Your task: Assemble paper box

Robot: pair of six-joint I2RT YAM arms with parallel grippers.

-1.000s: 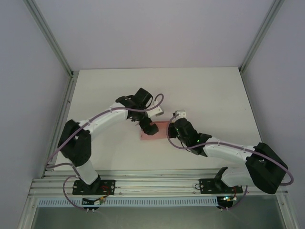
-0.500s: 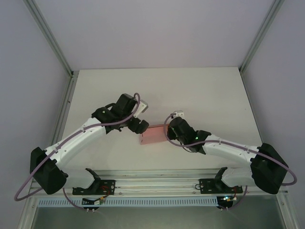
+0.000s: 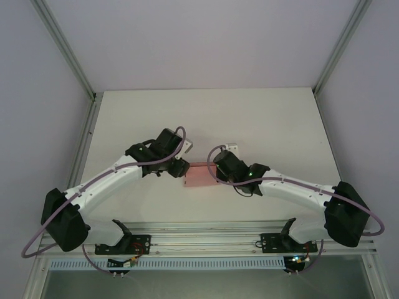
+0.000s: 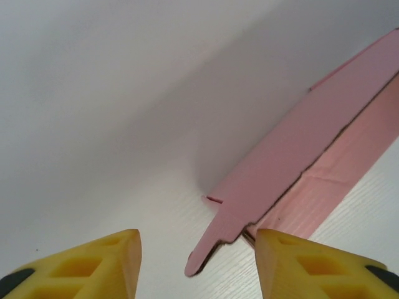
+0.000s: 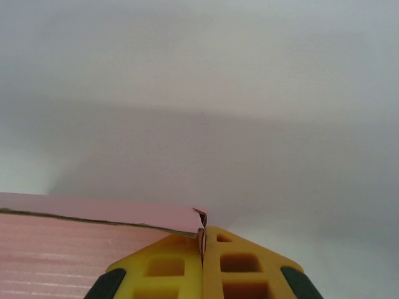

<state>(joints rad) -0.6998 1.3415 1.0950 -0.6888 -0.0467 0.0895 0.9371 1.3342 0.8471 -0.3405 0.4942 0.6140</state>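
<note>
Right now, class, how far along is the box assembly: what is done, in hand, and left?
Done: the paper box is creased and partly folded. In hand: the right gripper pinches its edge; the left gripper is open near its tab. Left: closing it.

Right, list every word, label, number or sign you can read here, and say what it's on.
No readable text in these pictures.
Paper box: plain pink, no print.
Left gripper and right gripper: plain yellow fingers, no markings.
Arm bases: any marking there is too small to read.
</note>
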